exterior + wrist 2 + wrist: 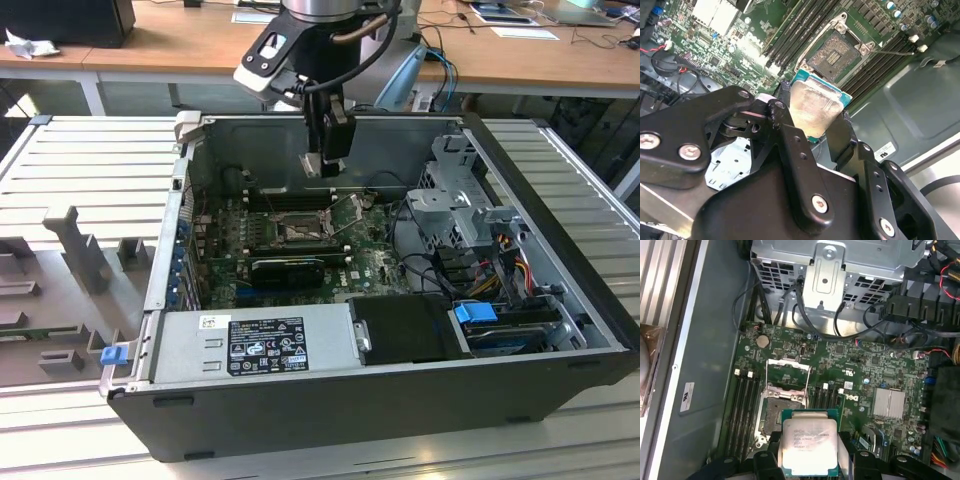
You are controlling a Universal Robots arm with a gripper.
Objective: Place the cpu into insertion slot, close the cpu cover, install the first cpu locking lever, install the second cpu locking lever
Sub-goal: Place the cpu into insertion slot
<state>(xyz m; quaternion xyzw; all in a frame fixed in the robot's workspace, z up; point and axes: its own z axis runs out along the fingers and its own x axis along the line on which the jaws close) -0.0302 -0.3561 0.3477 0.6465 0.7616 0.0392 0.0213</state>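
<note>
Above the motherboard [380, 255], upper centre of the exterior view, the gripper [324, 162] is clamped on the cpu [812, 107], holding it in the air near the bare slot [777, 412], whose cover [788, 363] stands open.

Slatted metal table [90, 150] w/ open PC case [400, 400], grey fixture [85, 255].

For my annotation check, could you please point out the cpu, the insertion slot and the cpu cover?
the cpu [807, 442]: first wrist view, middle of metal face.
the insertion slot [837, 52]: second wrist view, dull centre.
the cpu cover [788, 363]: first wrist view, frame bar.
</note>
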